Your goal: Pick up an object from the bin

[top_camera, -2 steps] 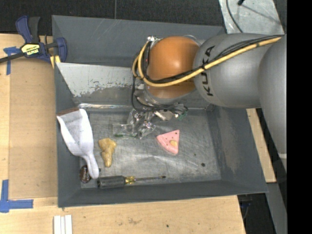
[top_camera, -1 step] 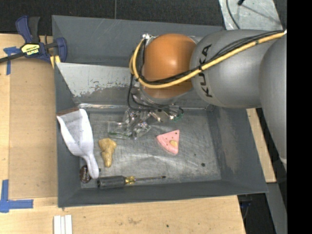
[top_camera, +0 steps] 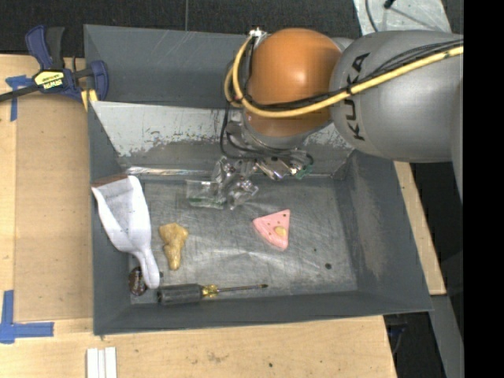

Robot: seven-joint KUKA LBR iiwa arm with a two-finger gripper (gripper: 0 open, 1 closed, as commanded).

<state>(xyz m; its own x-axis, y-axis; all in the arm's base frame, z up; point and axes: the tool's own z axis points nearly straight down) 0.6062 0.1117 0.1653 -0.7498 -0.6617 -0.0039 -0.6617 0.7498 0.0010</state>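
Note:
My gripper point(top_camera: 236, 181) hangs low in the back middle of the bin, under the arm's orange cover. Right at its left side lies a small clear plastic piece point(top_camera: 201, 193) on the bin floor; whether the gripper touches it I cannot tell. A pink wedge with yellow spots point(top_camera: 273, 228) lies a short way to the front right of the gripper. A tan lumpy figure point(top_camera: 172, 243) lies to the front left.
A white scoop-like tool point(top_camera: 126, 219) runs along the left wall, with a small brown thing point(top_camera: 137, 282) at its lower end. A black-handled screwdriver point(top_camera: 201, 291) lies along the front wall. The arm covers the back right of the bin.

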